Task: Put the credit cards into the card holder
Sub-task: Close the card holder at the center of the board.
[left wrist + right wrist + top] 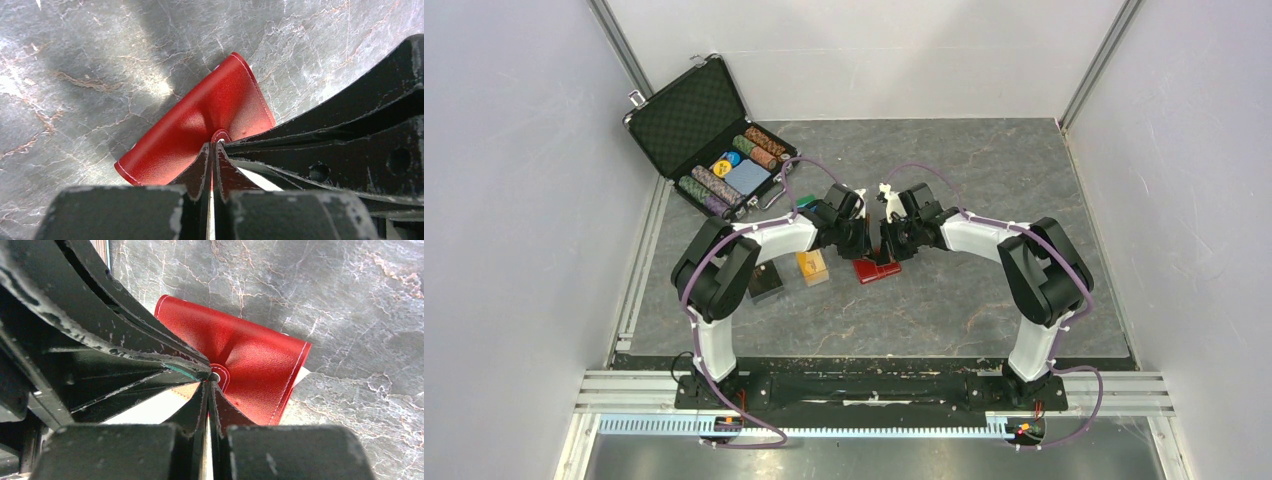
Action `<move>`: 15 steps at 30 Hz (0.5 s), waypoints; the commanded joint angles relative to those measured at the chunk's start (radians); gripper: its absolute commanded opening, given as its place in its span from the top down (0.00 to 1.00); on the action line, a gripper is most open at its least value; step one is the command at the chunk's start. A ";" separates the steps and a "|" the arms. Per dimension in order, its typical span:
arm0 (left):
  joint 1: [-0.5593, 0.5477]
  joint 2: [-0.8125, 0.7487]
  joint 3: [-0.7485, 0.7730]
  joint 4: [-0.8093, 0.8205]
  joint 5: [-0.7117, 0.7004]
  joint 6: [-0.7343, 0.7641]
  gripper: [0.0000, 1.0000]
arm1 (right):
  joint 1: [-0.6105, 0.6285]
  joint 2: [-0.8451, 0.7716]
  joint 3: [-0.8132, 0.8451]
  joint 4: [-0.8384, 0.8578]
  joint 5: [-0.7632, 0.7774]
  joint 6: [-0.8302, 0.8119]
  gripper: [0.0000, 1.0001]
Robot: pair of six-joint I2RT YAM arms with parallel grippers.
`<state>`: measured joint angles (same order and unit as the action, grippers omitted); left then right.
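Card holder point(874, 270) at centre, equally near both arms. Left gripper point(214, 150) and right gripper point(207, 385) tip-to-tip over snap clasp point(220, 135), jaws closed to a slit; hold indiscernible.

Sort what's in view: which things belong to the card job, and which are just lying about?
Job: red card holder, pinched by left gripper and right gripper; orange card.
Lying about: chip case, poker chips, dark box.

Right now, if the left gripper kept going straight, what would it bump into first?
The red card holder: the left gripper has its shut tips right at the snap and seems to pinch it, so nothing lies between.
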<state>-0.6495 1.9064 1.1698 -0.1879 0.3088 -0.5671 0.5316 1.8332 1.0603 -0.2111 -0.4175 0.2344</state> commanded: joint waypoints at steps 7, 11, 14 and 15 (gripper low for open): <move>-0.016 0.058 0.036 -0.133 -0.097 -0.021 0.98 | 0.014 0.119 -0.017 -0.084 0.190 -0.032 1.00; -0.019 0.085 0.027 -0.168 -0.113 -0.027 0.98 | 0.032 0.153 -0.010 -0.130 0.235 -0.031 1.00; -0.022 0.101 0.025 -0.191 -0.131 -0.024 0.98 | 0.041 0.174 -0.014 -0.150 0.248 -0.026 1.00; -0.024 0.107 0.024 -0.195 -0.135 -0.025 0.98 | 0.045 0.178 -0.016 -0.153 0.256 -0.027 1.00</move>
<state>-0.6567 1.9297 1.2171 -0.2657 0.2695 -0.5751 0.5415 1.8683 1.1061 -0.2745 -0.3862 0.2417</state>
